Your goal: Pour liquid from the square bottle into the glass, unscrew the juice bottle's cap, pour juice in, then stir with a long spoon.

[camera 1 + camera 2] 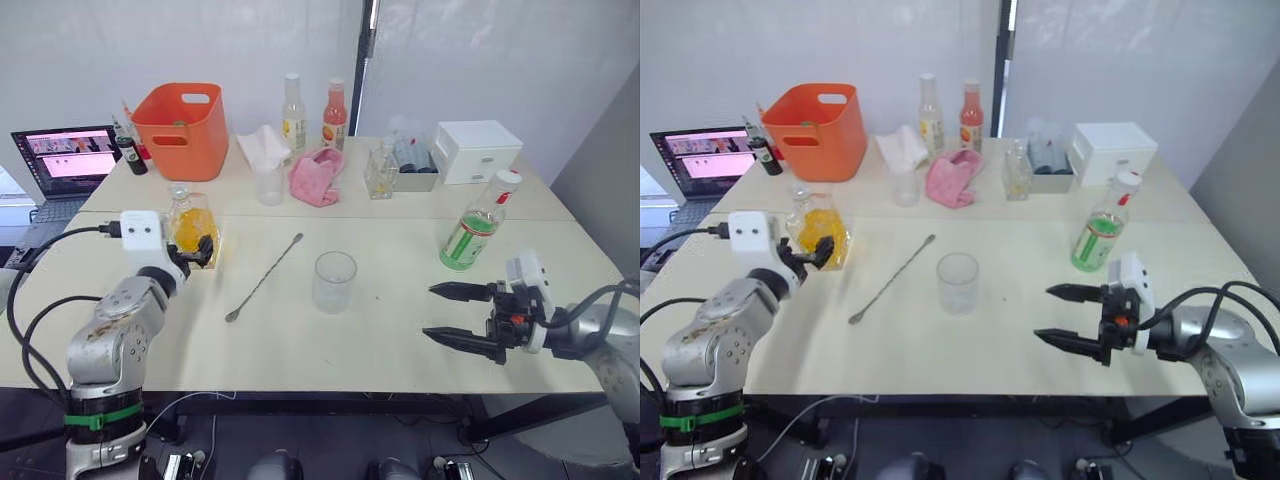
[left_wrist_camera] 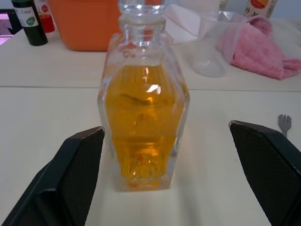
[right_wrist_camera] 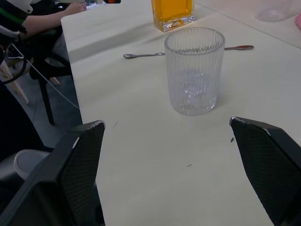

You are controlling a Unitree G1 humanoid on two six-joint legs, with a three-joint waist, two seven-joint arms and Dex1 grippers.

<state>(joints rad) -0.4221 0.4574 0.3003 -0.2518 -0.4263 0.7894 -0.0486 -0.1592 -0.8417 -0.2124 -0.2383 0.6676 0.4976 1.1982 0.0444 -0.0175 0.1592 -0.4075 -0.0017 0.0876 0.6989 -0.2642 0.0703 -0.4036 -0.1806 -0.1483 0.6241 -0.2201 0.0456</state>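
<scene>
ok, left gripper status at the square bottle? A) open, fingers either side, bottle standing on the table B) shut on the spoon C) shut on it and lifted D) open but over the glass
A: the left gripper is open, one finger on each side of the square bottle, which stands upright on the table with a gap to each finger.
</scene>
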